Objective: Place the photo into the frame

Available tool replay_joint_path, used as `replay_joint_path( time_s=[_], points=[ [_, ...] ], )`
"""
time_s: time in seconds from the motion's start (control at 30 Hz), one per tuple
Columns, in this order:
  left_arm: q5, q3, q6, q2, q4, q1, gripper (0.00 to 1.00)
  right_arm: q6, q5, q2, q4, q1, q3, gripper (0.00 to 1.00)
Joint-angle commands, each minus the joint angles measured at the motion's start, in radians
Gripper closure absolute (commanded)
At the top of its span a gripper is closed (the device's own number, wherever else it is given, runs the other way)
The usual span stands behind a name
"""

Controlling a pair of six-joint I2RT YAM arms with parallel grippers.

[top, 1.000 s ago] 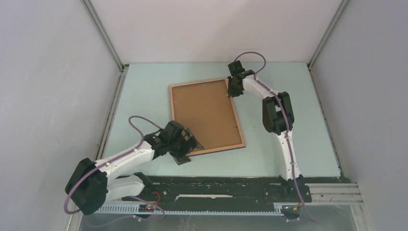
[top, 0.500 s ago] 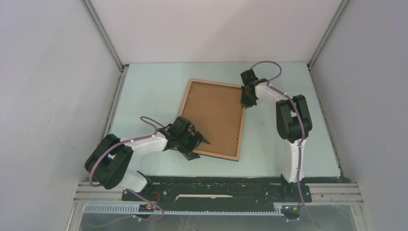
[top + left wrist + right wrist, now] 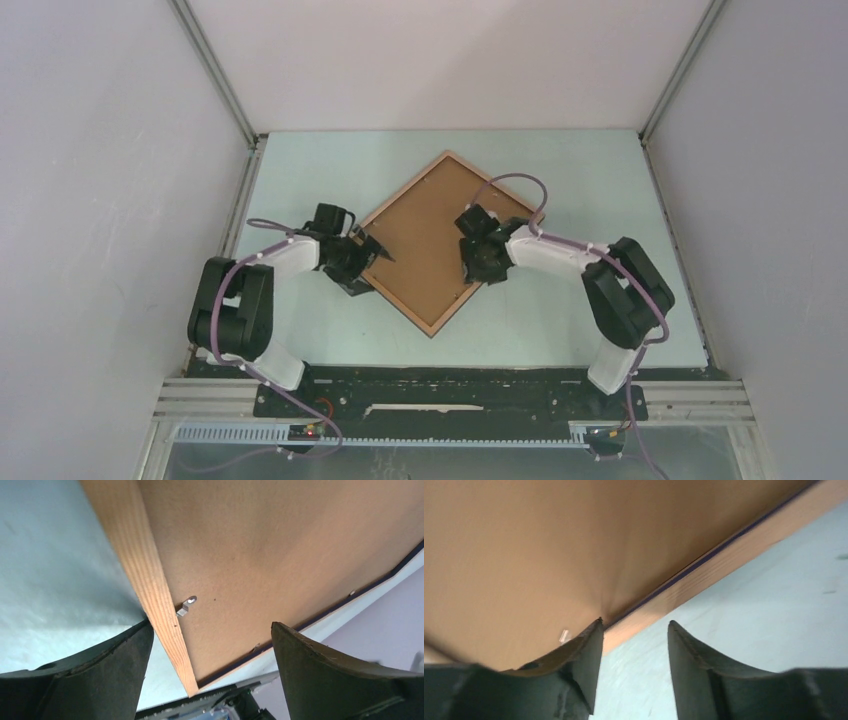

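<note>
Top external, photo (image 3: 425,235) back-up inside frame (image 3: 145,565), left claw (image 3: 210,626) apart, right claw (image 3: 634,623) apart.

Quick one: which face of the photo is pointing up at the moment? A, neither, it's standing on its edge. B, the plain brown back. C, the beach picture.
B: the photo lies flat inside the frame on the table, and only plain brown board shows, with no sea or sky in any view.
</note>
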Motion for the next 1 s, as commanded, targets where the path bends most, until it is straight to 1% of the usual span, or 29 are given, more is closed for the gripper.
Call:
replay_joint_path(
  time_s=[0.0, 0.07, 0.1, 0.2, 0.27, 0.3, 0.4, 0.53, 0.63, 0.7, 0.8, 0.9, 0.97],
  points=[
    [-0.107, 0.063, 0.182, 0.047, 0.051, 0.097, 0.01, -0.062, -0.184, -0.176, 0.007, 0.025, 0.012, 0.36],
    [-0.091, 0.066, 0.195, 0.044, 0.059, 0.118, 0.00, -0.108, -0.172, -0.231, 0.055, -0.030, 0.034, 0.22],
    [-0.082, 0.064, 0.196, 0.042, 0.065, 0.122, 0.00, -0.115, -0.174, -0.235, 0.059, -0.081, 0.062, 0.20],
    [-0.040, 0.057, 0.196, 0.039, 0.076, 0.126, 0.00, -0.112, -0.173, -0.172, 0.048, -0.232, 0.195, 0.17],
    [-0.003, 0.042, 0.193, 0.034, 0.084, 0.126, 0.00, -0.113, -0.129, -0.080, 0.057, -0.299, 0.307, 0.16],
    [0.019, 0.032, 0.189, 0.032, 0.097, 0.127, 0.00, -0.113, -0.117, -0.019, 0.023, -0.320, 0.372, 0.15],
    [0.079, -0.005, 0.171, 0.016, 0.140, 0.126, 0.00, -0.123, -0.083, 0.182, -0.115, -0.357, 0.638, 0.14],
    [0.070, -0.034, 0.163, -0.014, 0.158, 0.126, 0.00, -0.171, -0.066, 0.417, -0.228, -0.399, 0.924, 0.13],
    [0.068, -0.034, 0.160, -0.009, 0.162, 0.126, 0.00, -0.190, -0.120, 0.553, -0.279, -0.442, 1.069, 0.12],
    [0.080, -0.025, 0.151, 0.013, 0.171, 0.126, 0.00, -0.204, -0.155, 0.602, -0.265, -0.461, 1.078, 0.12],
    [0.071, 0.008, 0.136, 0.061, 0.185, 0.126, 0.00, -0.211, -0.275, 0.637, -0.251, -0.488, 1.049, 0.12],
    [0.068, 0.076, 0.131, 0.120, 0.157, 0.128, 0.00, -0.223, -0.320, 0.632, -0.235, -0.488, 0.983, 0.14],
    [0.070, 0.131, 0.139, 0.148, 0.124, 0.129, 0.00, -0.222, -0.361, 0.601, -0.210, -0.485, 0.897, 0.16]
  ],
)
